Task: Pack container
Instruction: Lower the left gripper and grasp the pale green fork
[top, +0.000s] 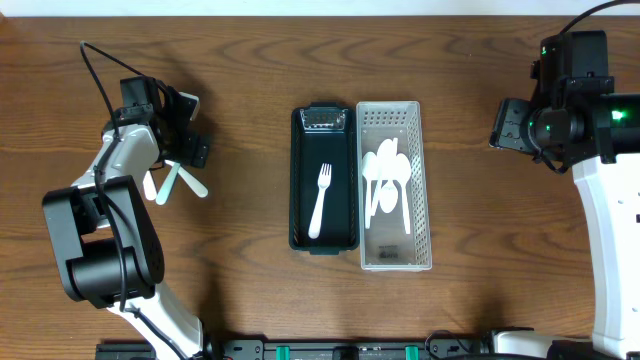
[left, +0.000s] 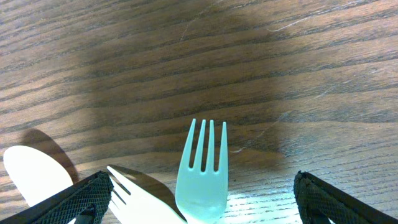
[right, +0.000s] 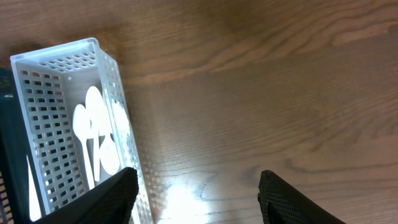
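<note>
Judging by the fork (left: 202, 177) lying between the left gripper's (left: 202, 198) spread, empty fingers, a pickup was in hand; closing on it was called for next, then carriage to the tray (top: 342, 150) well off to that gripper's right, while the right gripper (right: 202, 199) was seen open and empty.

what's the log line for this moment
left gripper: jaws open over loose fork | right gripper: jaws open, empty, apart from basket | tray: packed fork | basket: spoons
</note>
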